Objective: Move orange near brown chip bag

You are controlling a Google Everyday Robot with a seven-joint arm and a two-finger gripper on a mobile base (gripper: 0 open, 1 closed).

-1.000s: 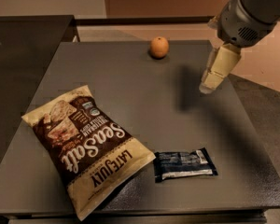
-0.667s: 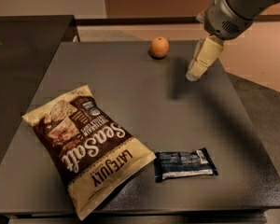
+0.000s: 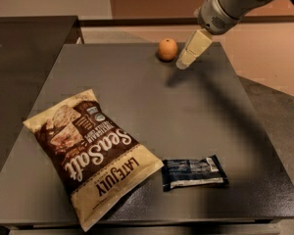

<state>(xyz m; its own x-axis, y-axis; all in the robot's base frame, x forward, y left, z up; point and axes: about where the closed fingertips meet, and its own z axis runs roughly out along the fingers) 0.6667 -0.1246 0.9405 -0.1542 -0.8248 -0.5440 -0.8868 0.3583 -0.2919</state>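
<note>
The orange (image 3: 167, 49) sits near the far edge of the dark grey table (image 3: 196, 111). The brown chip bag (image 3: 90, 153), printed "Sea Salt" and "Late July", lies flat at the front left, far from the orange. My gripper (image 3: 183, 62) reaches in from the upper right, its cream fingers pointing down-left, with the tips just right of the orange and above the table. It holds nothing.
A small dark blue snack bar wrapper (image 3: 194, 172) lies at the front, just right of the chip bag. A dark counter (image 3: 24, 48) adjoins the table on the left. The floor drops away past the right and far edges.
The gripper has moved left and toward the far edge, from well right of the orange to just beside it. The orange, bag and wrapper have not moved.
</note>
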